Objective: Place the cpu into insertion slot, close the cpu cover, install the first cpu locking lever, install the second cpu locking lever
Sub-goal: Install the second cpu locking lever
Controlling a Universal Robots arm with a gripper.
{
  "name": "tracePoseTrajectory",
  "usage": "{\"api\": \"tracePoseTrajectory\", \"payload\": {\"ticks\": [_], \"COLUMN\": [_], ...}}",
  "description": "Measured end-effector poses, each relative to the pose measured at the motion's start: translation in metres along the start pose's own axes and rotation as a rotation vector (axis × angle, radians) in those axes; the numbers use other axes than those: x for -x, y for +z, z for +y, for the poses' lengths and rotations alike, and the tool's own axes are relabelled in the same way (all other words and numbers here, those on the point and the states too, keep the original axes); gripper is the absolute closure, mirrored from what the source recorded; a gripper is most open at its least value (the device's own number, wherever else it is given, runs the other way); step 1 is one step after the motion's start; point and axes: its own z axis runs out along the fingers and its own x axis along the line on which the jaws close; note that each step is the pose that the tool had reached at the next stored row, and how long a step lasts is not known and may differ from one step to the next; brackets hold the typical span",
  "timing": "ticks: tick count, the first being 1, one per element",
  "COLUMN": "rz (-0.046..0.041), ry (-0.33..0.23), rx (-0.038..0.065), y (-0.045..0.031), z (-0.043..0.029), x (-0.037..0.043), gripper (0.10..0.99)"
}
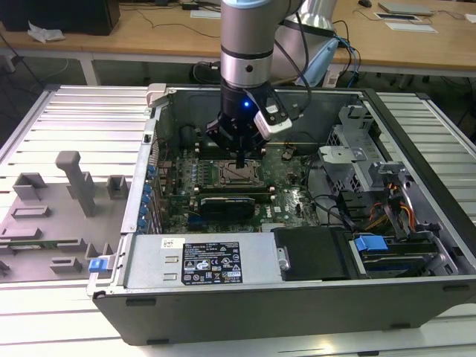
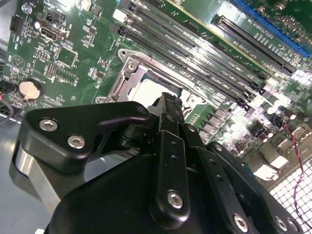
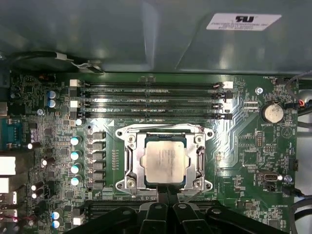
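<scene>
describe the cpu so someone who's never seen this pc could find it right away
Look inside the open computer case at the green board on its floor. Below the long black memory slots sits a silvery square socket, and the cpu lies in its middle. It is the one flat, pale metal square there, right under the gripper.

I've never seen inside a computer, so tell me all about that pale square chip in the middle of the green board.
The cpu is a small flat square with a pale, silvery-beige metal top bearing faint print. It lies level in the slot, framed by the silvery metal cover, on the green board below the long black memory slots. The black pincer hangs right at its near edge; whether it touches the chip cannot be told. In the second wrist view the pincer hides most of it.
</scene>
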Motion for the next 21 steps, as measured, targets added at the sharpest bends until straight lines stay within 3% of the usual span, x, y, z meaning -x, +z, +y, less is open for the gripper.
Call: {"api": "tracePoseTrajectory", "payload": {"ticks": [3,10,13,16,21], "rz": [0.0001,0.0000,-0.0001,-0.0006,-0.0006], "ry": [0.000,0.000,0.000,0.000,0.000], "rx": [0.000,0.000,0.001,0.002,0.002], "y": [0.0001,0.0006,0.0012,0.0028,0.0029], "z": [-0.0038,-0.0203,-0.0214,-0.0214,-0.0214], "x": [-0.0002,-0.0012,-0.0038,-0.0130,-0.0134], "gripper": [0.980,0.980,0.980,0.980,0.980]}}
